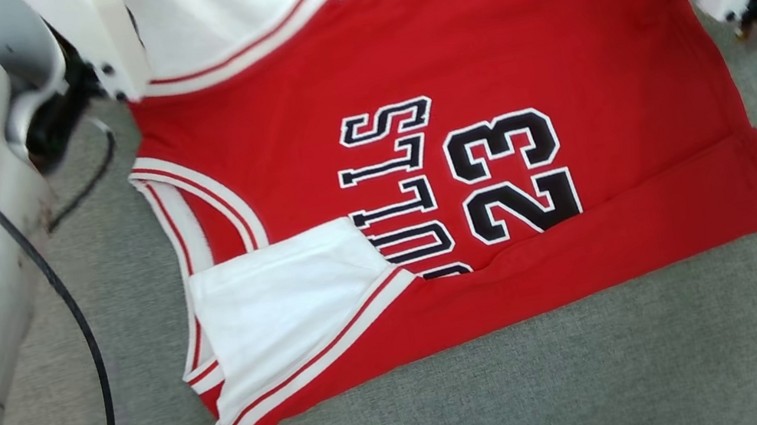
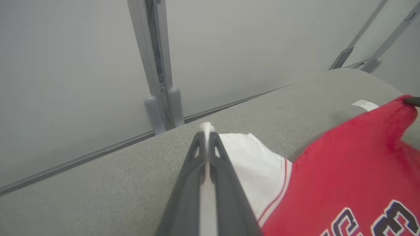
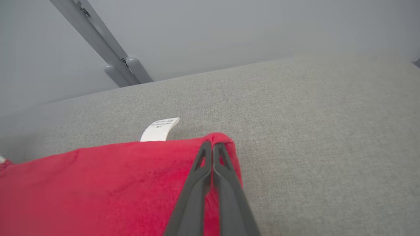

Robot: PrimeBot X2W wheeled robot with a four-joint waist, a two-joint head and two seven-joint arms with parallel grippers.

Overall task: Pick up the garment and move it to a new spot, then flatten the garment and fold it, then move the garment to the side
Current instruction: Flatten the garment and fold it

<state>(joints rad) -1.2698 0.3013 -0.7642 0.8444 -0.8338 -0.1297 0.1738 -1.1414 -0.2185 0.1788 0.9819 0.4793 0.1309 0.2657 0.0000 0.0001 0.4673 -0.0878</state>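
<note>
Left claw (image 2: 206,135) clenched on the white sleeve of the red jersey (image 1: 570,15); right claw (image 3: 213,147) clenched on its hem corner; cloth rests on the grey worktop (image 1: 500,417).

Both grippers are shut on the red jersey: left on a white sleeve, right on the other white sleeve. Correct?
No. The right gripper pinches a red corner of the jersey, beside the white label, per the right wrist view. The left gripper is indeed shut on a white sleeve.
</note>
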